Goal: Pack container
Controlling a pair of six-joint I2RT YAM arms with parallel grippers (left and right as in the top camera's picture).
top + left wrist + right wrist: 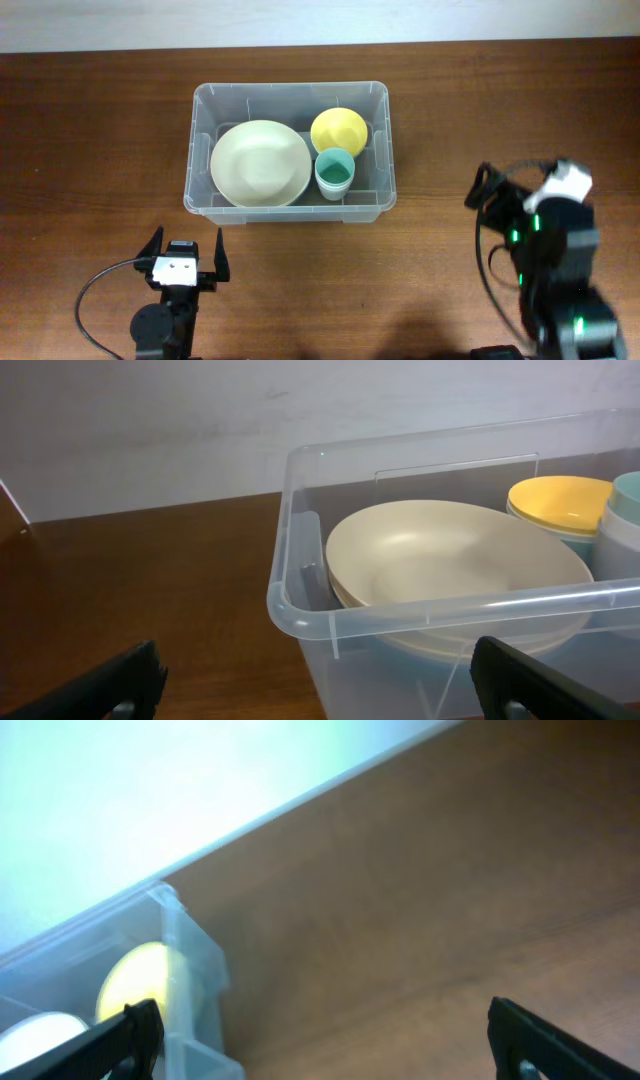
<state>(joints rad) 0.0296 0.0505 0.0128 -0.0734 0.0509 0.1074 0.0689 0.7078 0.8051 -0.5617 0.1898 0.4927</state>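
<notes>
The clear plastic container stands at the table's middle. In it lie a large cream bowl, a yellow bowl and a teal cup. My left gripper is open and empty, just in front of the container's front left wall. In the left wrist view the gripper faces the container's corner, with the cream bowl, yellow bowl and teal cup inside. My right gripper is open and empty, to the right of the container. In the right wrist view the gripper sees the container's corner and the yellow bowl.
Brown wooden table runs all round the container. A pale wall runs along the table's far edge. A black cable loops beside the left arm.
</notes>
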